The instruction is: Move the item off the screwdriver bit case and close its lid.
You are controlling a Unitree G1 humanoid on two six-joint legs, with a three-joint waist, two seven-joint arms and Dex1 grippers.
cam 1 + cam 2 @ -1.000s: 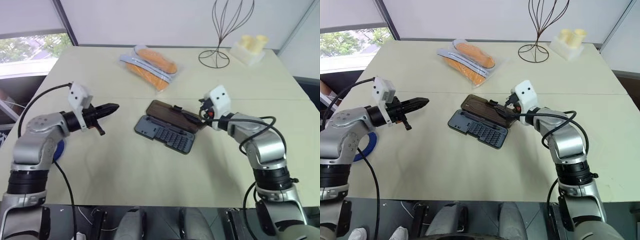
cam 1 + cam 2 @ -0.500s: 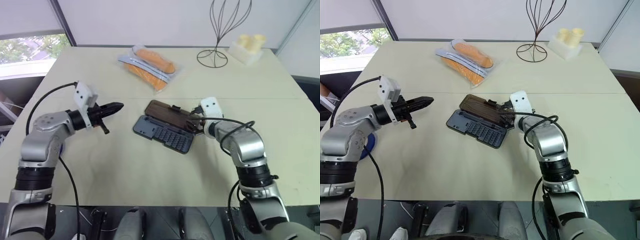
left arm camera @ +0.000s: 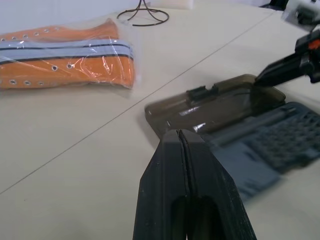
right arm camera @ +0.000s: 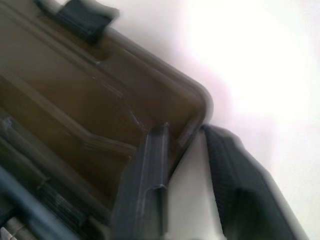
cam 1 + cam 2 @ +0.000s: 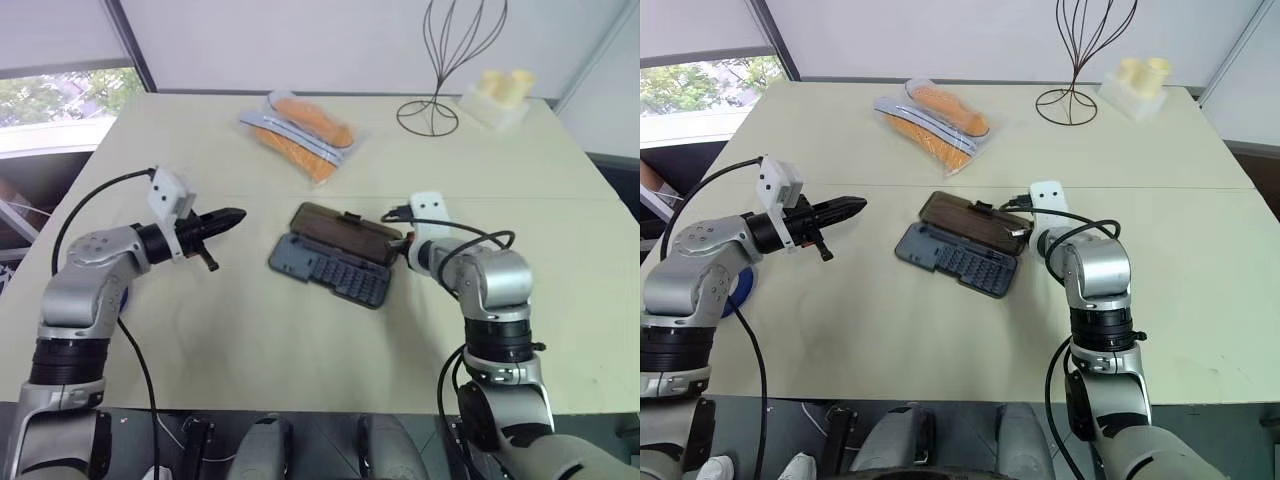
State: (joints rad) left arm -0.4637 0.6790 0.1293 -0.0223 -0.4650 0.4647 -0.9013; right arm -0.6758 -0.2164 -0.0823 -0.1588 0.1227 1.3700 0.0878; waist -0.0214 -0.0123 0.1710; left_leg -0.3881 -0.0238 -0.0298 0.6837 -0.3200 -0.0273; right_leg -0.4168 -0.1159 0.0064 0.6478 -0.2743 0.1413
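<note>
Centrally on the counter (image 5: pixel 300 340): screwdriver bit case (image 5: pixel 330 270), dark grey, lying open, rows of bits exposed. Lid (image 5: pixel 345 232), smoky-brown, hinged along the case's far edge, folded back flat, black latch tab on its far edge. Right hand (image 5: pixel 402 246), at the case's right end, fingers pinched on the lid's corner. Left hand (image 5: pixel 228 217), well left of the case, fingers pressed together, holding nothing. Clear bag of orange things (image 5: pixel 297 128), beyond the case. Wire stand (image 5: pixel 440 70), far right of the case.
</note>
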